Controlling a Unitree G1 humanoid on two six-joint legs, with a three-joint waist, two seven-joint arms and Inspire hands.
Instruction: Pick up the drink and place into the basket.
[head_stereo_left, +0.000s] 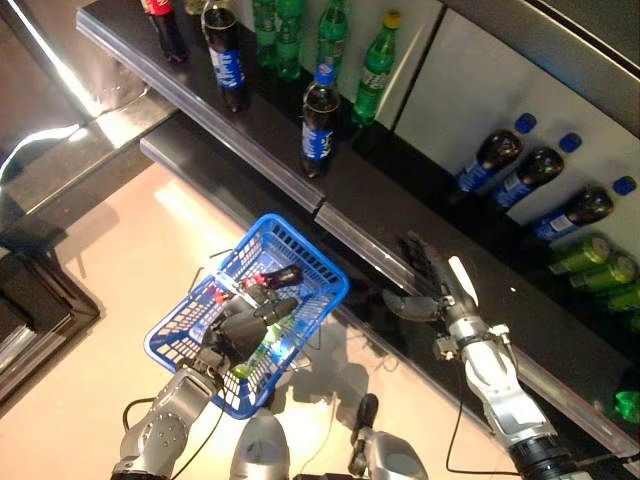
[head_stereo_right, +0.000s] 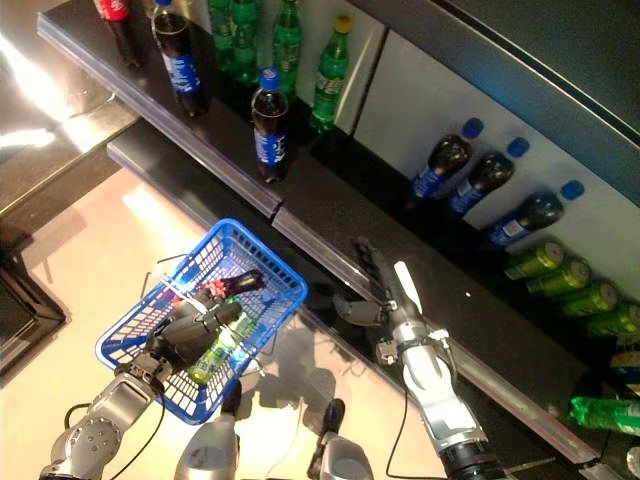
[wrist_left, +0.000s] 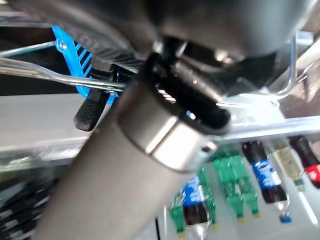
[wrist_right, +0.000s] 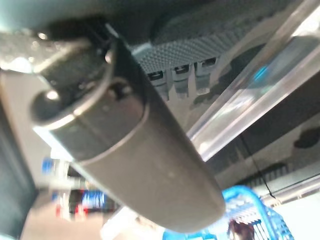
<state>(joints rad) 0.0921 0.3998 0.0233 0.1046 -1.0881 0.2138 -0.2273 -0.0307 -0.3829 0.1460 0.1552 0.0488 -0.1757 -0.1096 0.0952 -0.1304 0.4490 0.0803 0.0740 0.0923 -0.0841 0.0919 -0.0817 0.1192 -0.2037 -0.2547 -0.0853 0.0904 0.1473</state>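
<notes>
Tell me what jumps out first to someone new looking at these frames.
The bright blue basket at lower centre, held by the left hand curled on its wire handle, already with bottles inside. Next, the dark shelf running diagonally behind it with upright cola and green soda bottles. The right hand hangs open over the lower shelf, holding nothing.

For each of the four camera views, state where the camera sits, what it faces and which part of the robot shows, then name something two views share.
Left eye view: on the head, looking down at the blue basket, held by the left hand; right hand open over the shelf.
Right eye view: the same scene from slightly aside.
Left wrist view: on the left wrist, facing the basket's wire handle and bottles beyond; a finger is curled on it.
Right wrist view: on the right wrist, looking along the thumb.
Shared: the basket shows in all four.
</notes>
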